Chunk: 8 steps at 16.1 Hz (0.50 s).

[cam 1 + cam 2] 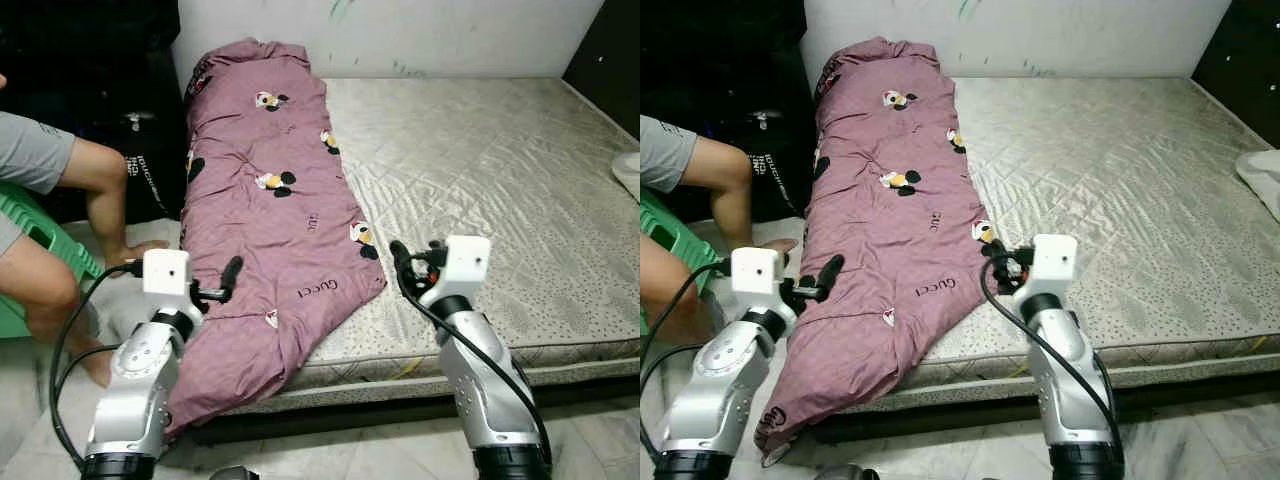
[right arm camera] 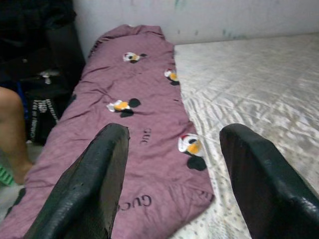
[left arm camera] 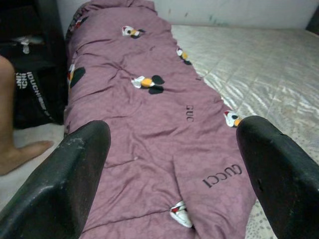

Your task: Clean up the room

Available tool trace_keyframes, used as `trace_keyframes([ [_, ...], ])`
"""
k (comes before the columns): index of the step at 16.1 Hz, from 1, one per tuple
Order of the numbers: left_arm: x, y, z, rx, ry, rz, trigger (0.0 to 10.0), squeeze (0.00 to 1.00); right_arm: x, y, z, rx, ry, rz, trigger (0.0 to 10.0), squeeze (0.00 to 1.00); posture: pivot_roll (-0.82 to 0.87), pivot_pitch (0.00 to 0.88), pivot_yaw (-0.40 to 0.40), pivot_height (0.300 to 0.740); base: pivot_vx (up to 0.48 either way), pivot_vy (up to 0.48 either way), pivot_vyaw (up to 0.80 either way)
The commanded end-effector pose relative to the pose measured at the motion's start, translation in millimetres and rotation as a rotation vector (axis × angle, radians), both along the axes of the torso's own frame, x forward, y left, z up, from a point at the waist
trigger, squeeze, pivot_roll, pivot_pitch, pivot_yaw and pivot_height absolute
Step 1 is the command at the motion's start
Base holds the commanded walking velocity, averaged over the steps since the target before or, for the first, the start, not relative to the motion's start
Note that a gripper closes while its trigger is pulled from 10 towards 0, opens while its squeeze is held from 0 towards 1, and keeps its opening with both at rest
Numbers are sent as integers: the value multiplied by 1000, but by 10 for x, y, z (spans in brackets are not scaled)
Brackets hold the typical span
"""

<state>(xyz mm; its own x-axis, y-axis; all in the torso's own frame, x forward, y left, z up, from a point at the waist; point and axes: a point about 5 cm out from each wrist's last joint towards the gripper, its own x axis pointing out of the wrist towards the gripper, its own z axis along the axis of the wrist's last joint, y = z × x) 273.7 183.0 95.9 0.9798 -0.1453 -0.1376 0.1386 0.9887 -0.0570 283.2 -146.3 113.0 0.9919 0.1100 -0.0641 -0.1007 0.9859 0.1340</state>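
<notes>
Along the bare quilted mattress (image 1: 480, 170) left edge: long mauve cartoon-print duvet (image 1: 270, 210), near end drooping floorward | left gripper (image 1: 222, 283) over its hem, right gripper (image 1: 405, 262) beside its corner, both spread wide, empty, poised to grab.

Both silver arms raised fwd, elbows bent, wrists level. Left gripper (image 1: 232, 272) points ahead, jaws spread wide, holding nothing. Right gripper (image 1: 398, 256) likewise fwd, jaws wide apart, empty. Black cables loop along each forearm.
</notes>
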Motion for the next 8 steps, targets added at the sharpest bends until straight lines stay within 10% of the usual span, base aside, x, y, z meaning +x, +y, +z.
trace_keyframes([
  [1, 11, -14, 33, -1, -19, -26, 10000, 0, 2, -21, 7, -1, -5, -8, 10000, 0, -28, 29, -32, 740, 0, 0, 0],
  [8, 2, -86, 40, -34, -26, -40, 10000, 0, 8, -19, 13, -5, -4, -5, 10000, 0, -30, 24, -37, 740, 0, 0, 0],
])
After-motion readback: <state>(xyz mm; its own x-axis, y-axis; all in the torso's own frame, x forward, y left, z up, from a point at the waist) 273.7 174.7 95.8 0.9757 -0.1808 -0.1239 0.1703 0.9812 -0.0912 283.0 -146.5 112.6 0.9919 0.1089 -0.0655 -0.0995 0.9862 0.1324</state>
